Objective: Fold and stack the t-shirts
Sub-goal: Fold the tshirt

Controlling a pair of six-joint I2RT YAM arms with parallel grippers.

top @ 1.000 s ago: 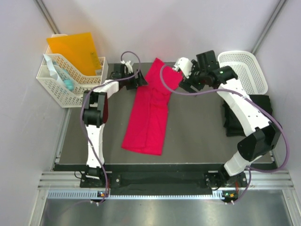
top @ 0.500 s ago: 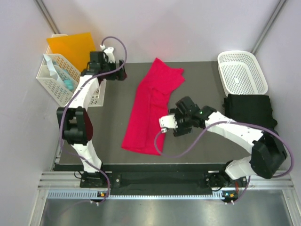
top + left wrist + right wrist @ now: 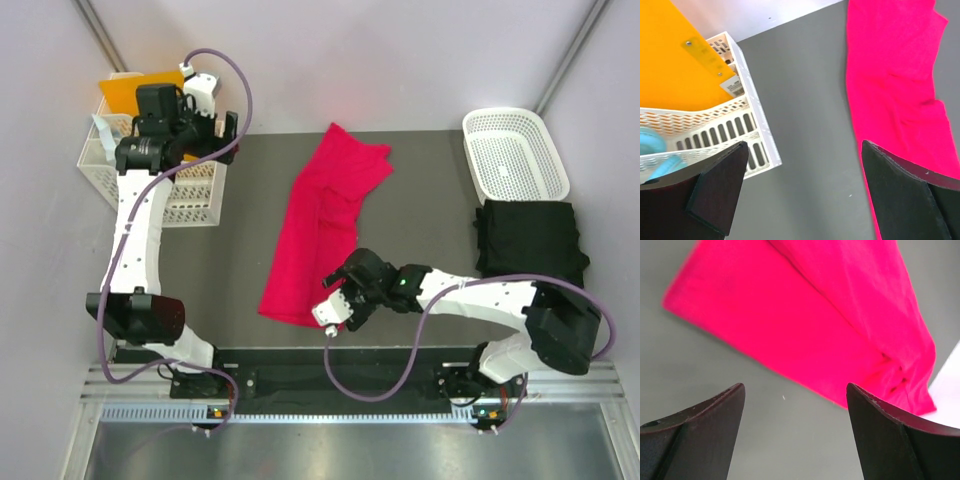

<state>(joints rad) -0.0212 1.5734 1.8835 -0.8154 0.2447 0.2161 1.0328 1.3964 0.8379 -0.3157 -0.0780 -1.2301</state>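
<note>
Hovering at the near hem of the red shirt (image 3: 320, 235), perhaps brushing it, we are holding our right gripper (image 3: 338, 300) with jaws apart; the shirt is lying lengthwise away from us, our left gripper (image 3: 222, 132), jaws spread too, well apart.

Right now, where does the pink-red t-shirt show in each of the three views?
Top external: pink-red t-shirt, a long strip mid-table, running far to near.
Left wrist: down the right side of the picture.
Right wrist: across the upper half, slanting down to the right.
Shared landmark: the dark grey table around it.
</note>
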